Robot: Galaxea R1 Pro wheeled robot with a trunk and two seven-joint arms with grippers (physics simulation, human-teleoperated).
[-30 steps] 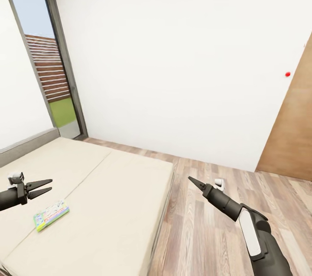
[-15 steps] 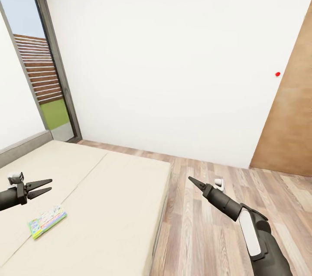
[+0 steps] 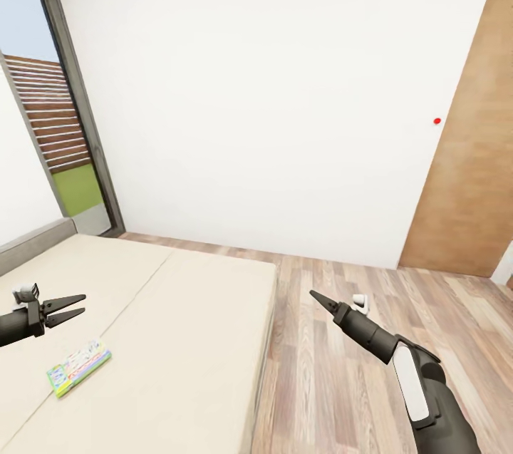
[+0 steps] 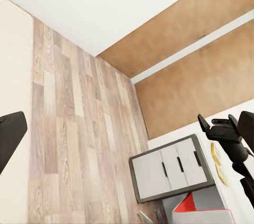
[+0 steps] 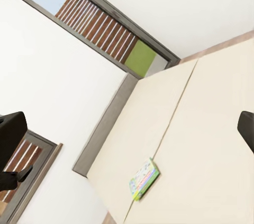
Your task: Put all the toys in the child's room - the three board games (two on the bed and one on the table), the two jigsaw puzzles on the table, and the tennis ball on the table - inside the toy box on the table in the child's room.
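Note:
One board game (image 3: 78,367), a small flat box with a pastel printed cover, lies on the beige bed (image 3: 178,311) near its left side. In the right wrist view the same board game (image 5: 144,178) rests on the mattress (image 5: 211,129) below the grey headboard. My left gripper (image 3: 77,304) hovers open just above and behind the box, holding nothing. Over the wood floor right of the bed, my right gripper (image 3: 313,294) is empty, and its fingers (image 5: 10,131) stand wide apart. The toy box, jigsaw puzzles and tennis ball are out of view.
A white three-drawer unit (image 4: 169,168) stands on the plank floor (image 3: 342,368) across the room. A wooden door (image 3: 470,155) with a red wall button (image 3: 437,121) beside it is at the right. A tall grey-framed window (image 3: 50,119) is behind the bed's headboard (image 3: 35,244).
The whole picture has slid left, so the camera has turned right and more of the door shows. Both arms hold the same pose. The board game has not moved on the bed.

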